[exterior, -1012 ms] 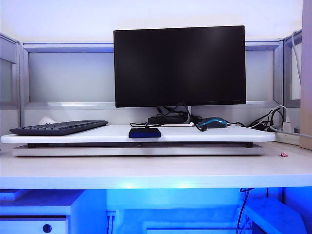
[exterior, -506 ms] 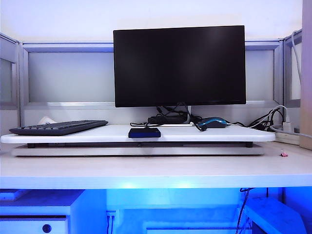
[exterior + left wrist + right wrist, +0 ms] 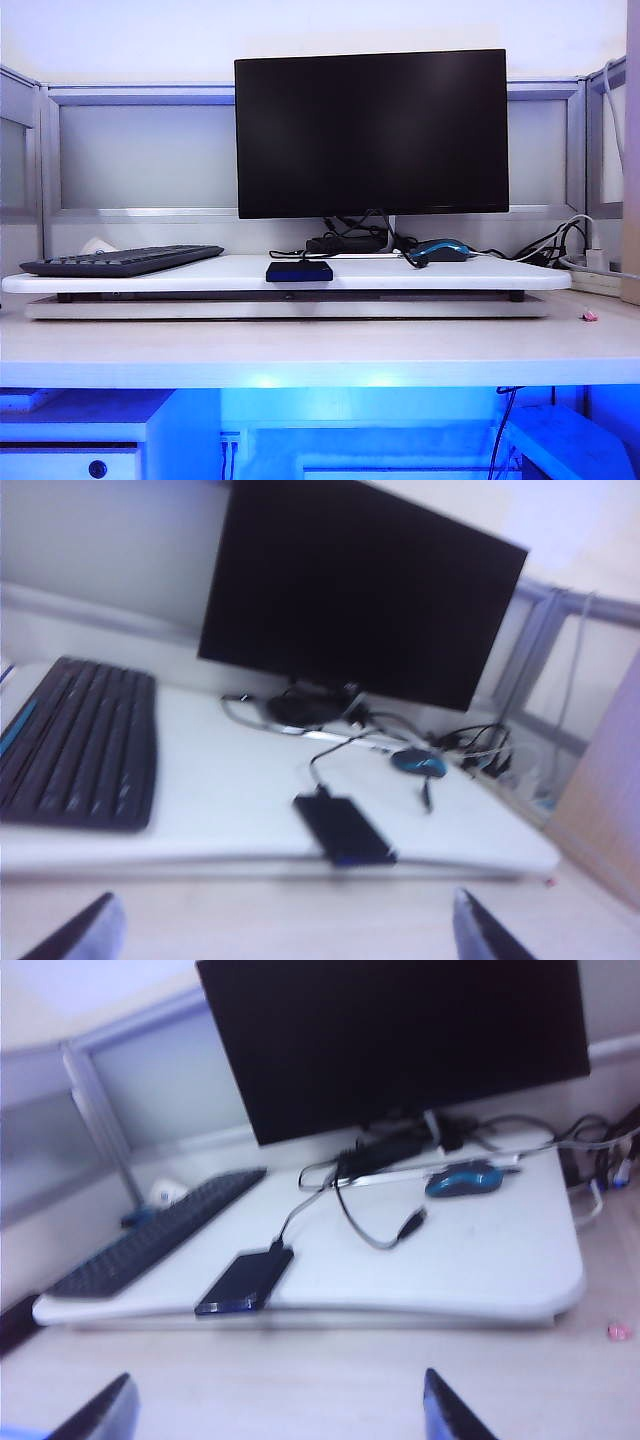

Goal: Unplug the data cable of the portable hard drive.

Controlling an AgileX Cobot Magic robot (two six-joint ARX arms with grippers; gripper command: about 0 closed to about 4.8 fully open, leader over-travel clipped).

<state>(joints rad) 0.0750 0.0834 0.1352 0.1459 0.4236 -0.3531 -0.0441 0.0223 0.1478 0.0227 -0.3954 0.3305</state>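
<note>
My exterior camera faces the monitor point(image 3: 371, 133) head-on from low at desk level. Both wrist cameras look down obliquely from farther back, sharing the white riser point(image 3: 230, 780) and keyboard point(image 3: 150, 1235).

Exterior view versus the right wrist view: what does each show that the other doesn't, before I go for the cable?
Only the exterior view: neither gripper, and the space under the desk.

Only the right wrist view: the right gripper, jaws open, short of the drive; the data cable plugged into the drive's far end, its free plug lying loose near the mouse.

Both: the portable hard drive at the front edge of the white riser, the keyboard and the monitor.
</note>
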